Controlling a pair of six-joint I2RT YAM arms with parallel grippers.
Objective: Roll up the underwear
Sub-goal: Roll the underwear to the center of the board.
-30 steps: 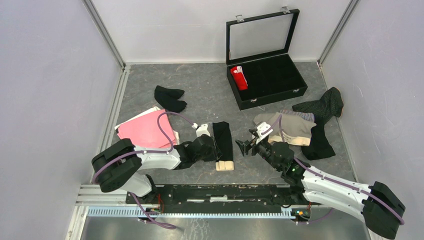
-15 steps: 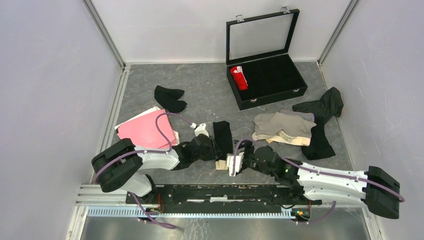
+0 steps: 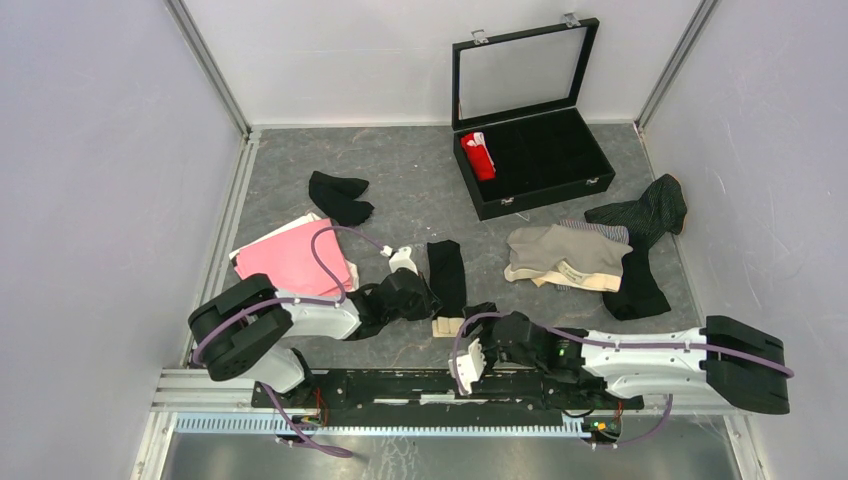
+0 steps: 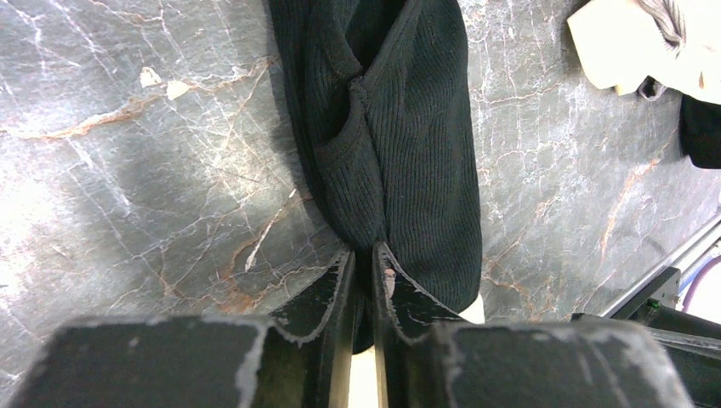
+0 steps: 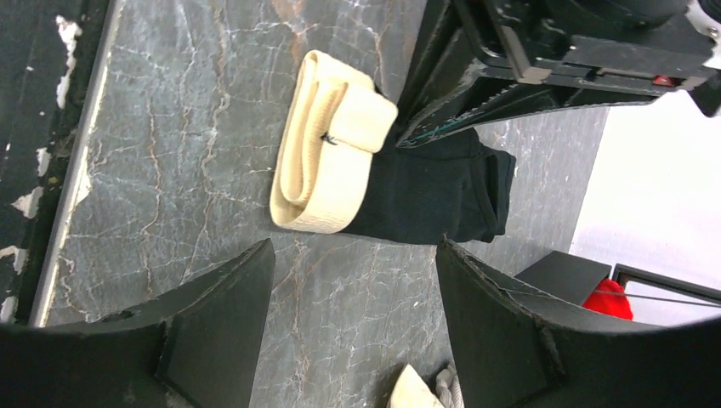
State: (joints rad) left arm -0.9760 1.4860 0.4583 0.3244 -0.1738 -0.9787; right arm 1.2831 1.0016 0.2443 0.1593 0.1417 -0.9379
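A long folded black underwear (image 3: 446, 272) with a cream waistband (image 3: 447, 326) lies on the table in front of the arms. My left gripper (image 3: 428, 300) is at its left edge, jaws pinched on a fold of the ribbed black cloth (image 4: 400, 136), as the left wrist view shows at the gripper (image 4: 364, 255). My right gripper (image 3: 478, 318) stands open, low over the table just right of the waistband end (image 5: 327, 161); nothing lies between its fingers (image 5: 355, 251). A red rolled underwear (image 3: 478, 155) sits in the case.
The open black case (image 3: 540, 180) stands at the back. A black garment (image 3: 338, 197) and a pink one (image 3: 295, 262) lie at the left. At the right lie a beige pile (image 3: 565, 255), a pinstriped piece (image 3: 645, 212) and another black one (image 3: 635, 290).
My right arm has swung from the beige pile leftward and toward the near edge, ending beside the waistband. The left jaws have closed in on the black cloth.
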